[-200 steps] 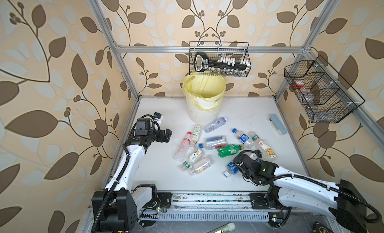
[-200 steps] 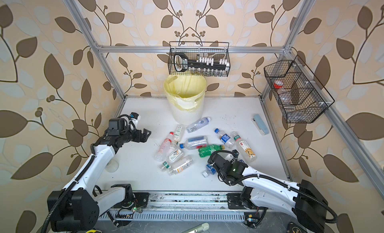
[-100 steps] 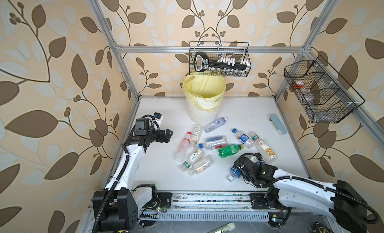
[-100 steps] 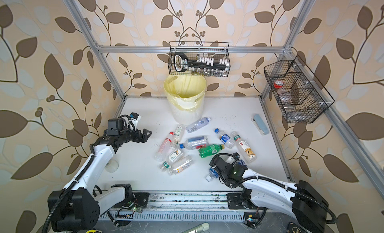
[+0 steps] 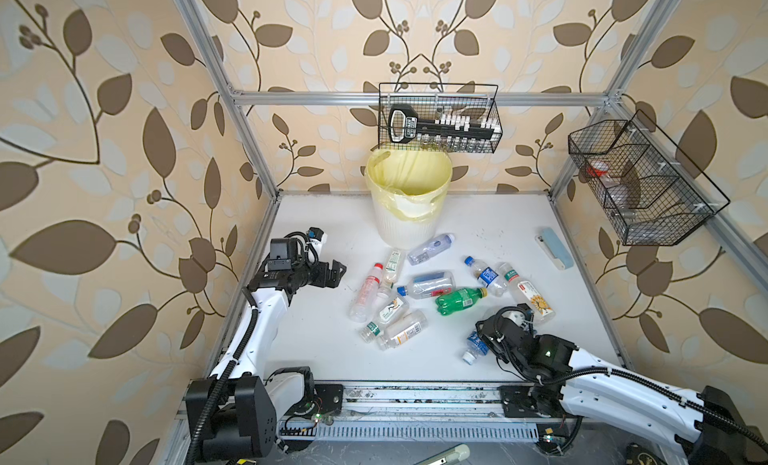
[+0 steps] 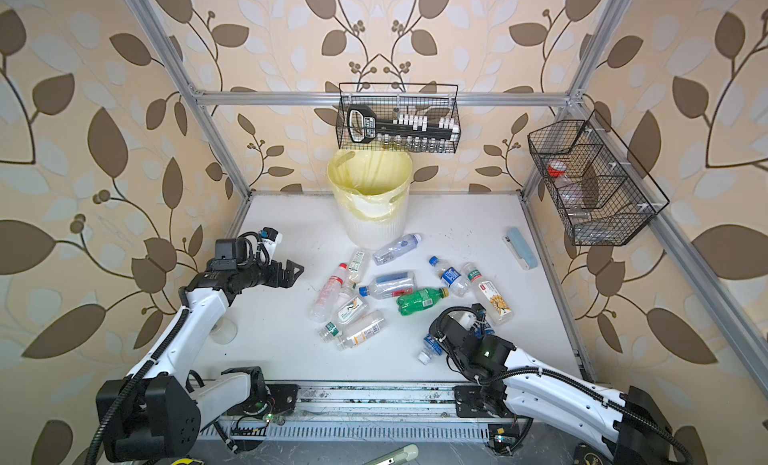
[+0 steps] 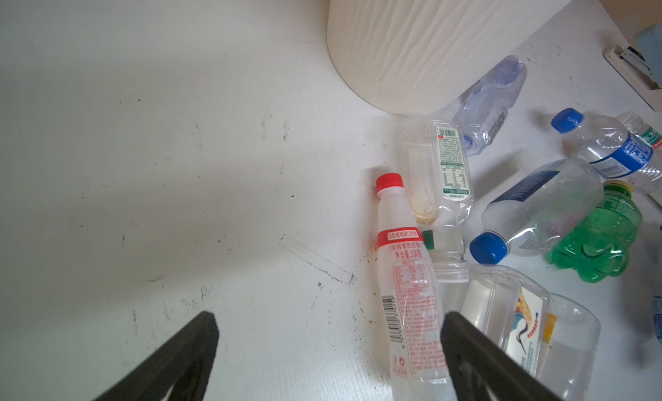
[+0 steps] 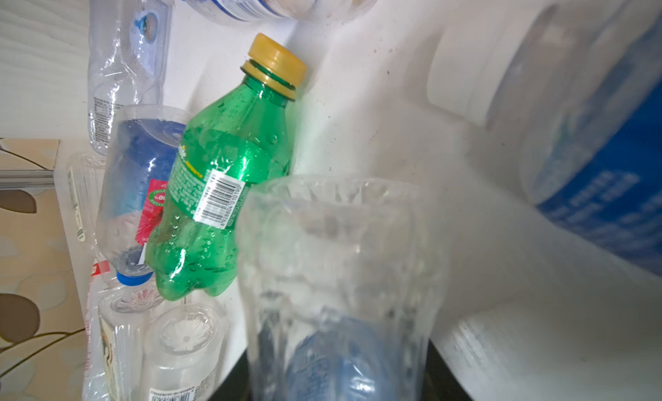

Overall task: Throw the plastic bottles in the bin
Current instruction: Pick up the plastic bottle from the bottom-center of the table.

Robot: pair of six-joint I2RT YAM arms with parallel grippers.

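Fingers of the right gripper (image 5: 485,341) have closed on the blue-label bottle (image 5: 473,347), which we see nearer the front rail (image 5: 415,394) than a second ago. Left gripper (image 5: 336,272) unchanged, jaws wide, empty. Other bottles (image 5: 428,284) lie scattered before the bin (image 5: 405,226).

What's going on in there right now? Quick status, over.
Left gripper open, empty. Right gripper shut on a blue-label bottle. Other bottles loose on the table, none seen in the bin. Green bottle close ahead of the grip.
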